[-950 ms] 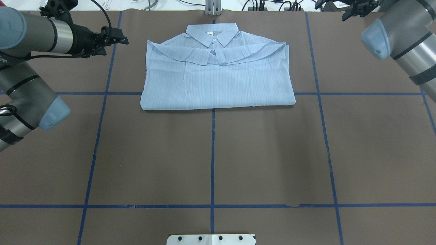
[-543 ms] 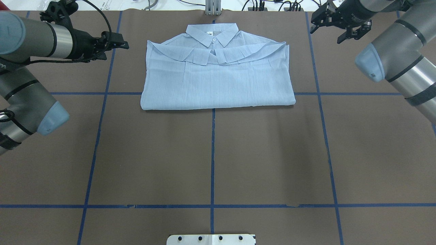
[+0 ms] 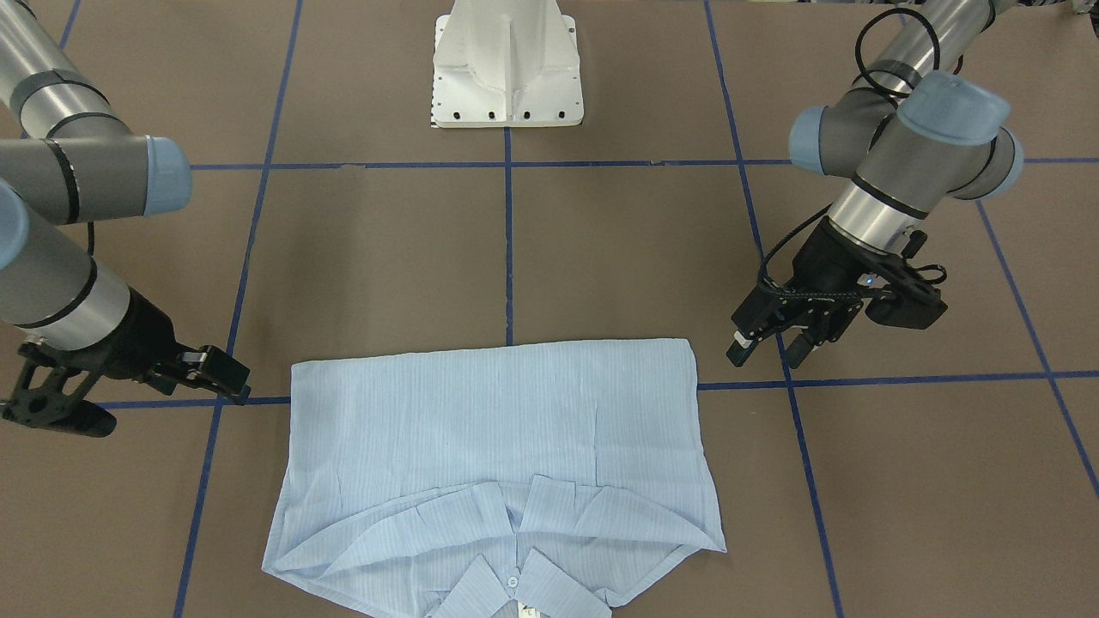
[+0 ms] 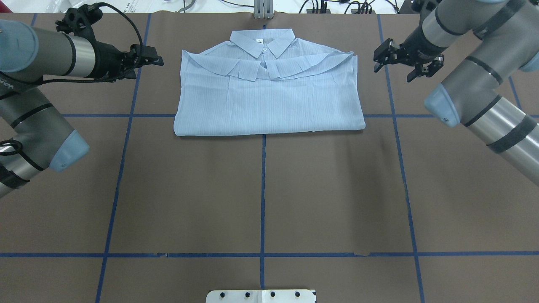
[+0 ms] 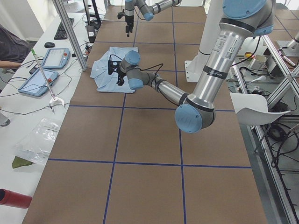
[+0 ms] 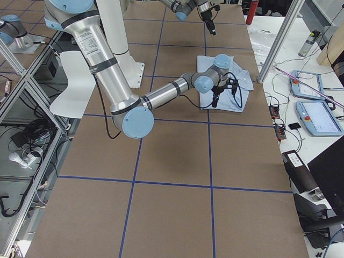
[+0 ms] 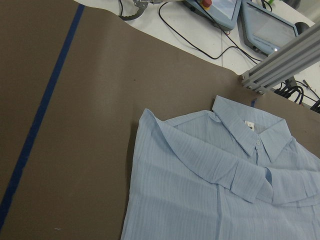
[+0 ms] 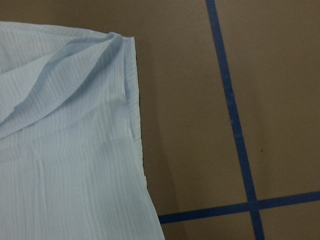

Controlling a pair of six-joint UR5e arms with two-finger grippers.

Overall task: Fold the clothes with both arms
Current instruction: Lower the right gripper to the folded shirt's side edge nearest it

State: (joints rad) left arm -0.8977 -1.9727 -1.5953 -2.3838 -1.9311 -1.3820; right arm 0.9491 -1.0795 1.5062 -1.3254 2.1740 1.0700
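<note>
The pale blue striped shirt (image 4: 269, 101) lies folded on the brown table (image 4: 261, 193), collar at the far side and both sleeves folded in over the chest; it also shows in the front view (image 3: 498, 429) and both wrist views (image 7: 210, 200) (image 8: 65, 150). My left gripper (image 4: 153, 57) hovers open just off the shirt's left shoulder, holding nothing; in the front view it (image 3: 764, 348) is on the right. My right gripper (image 4: 389, 63) hovers open beside the shirt's right shoulder, also holding nothing, and appears (image 3: 227, 378) at the front view's left. No fingers show in the wrist views.
Blue tape lines (image 4: 263, 189) grid the table. The white pedestal base (image 3: 506, 69) stands at the near edge. An aluminium post (image 4: 263, 8) and cables sit just past the collar. Teach pendants (image 5: 56, 58) are beyond the far edge.
My right gripper has swung in from the far right corner, down and left, to beside the shirt's right shoulder. My left gripper has edged slightly right. The shirt has not moved.
</note>
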